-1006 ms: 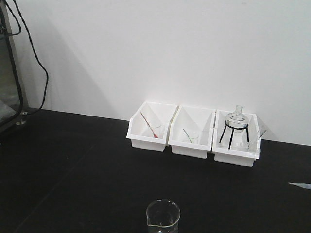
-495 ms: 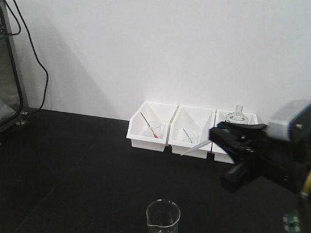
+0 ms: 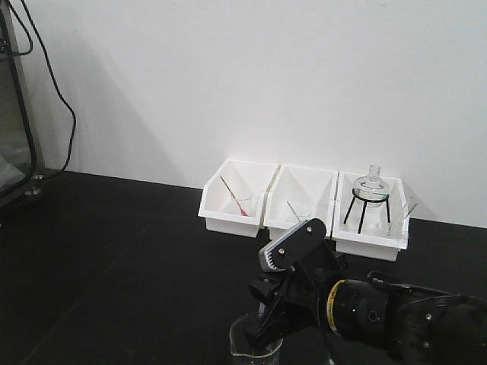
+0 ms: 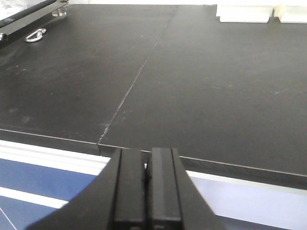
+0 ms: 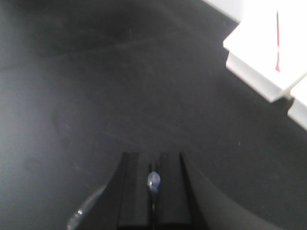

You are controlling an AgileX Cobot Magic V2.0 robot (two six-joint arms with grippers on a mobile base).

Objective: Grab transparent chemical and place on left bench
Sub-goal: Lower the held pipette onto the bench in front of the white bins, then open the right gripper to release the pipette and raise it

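Right now my right gripper (image 5: 153, 191) has its jaws pressed together on a small clear, bluish-tipped thing (image 5: 153, 181) that I cannot identify; only its tip shows between the pads. My left gripper (image 4: 146, 189) is clenched on nothing, jaws flat against each other, hanging past the near edge of the black bench (image 4: 201, 86).

From the front camera, the right arm (image 3: 358, 304) leans in from the lower right, its wrist directly over the transparent chemical (image 3: 255, 346). That beaker stands upright at the bottom of the frame, long axis vertical, mouth facing up. Its base is cut off by the frame edge and the arm covers much of its rim, so I cannot make out the pour lip or liquid level. On the right wrist camera only a pale curved glint (image 5: 84, 211) at the lower left may be its rim.

Well apart, against the wall, sit three white bins (image 3: 300, 213); the right one holds a round flask on a black tripod (image 3: 367, 199).
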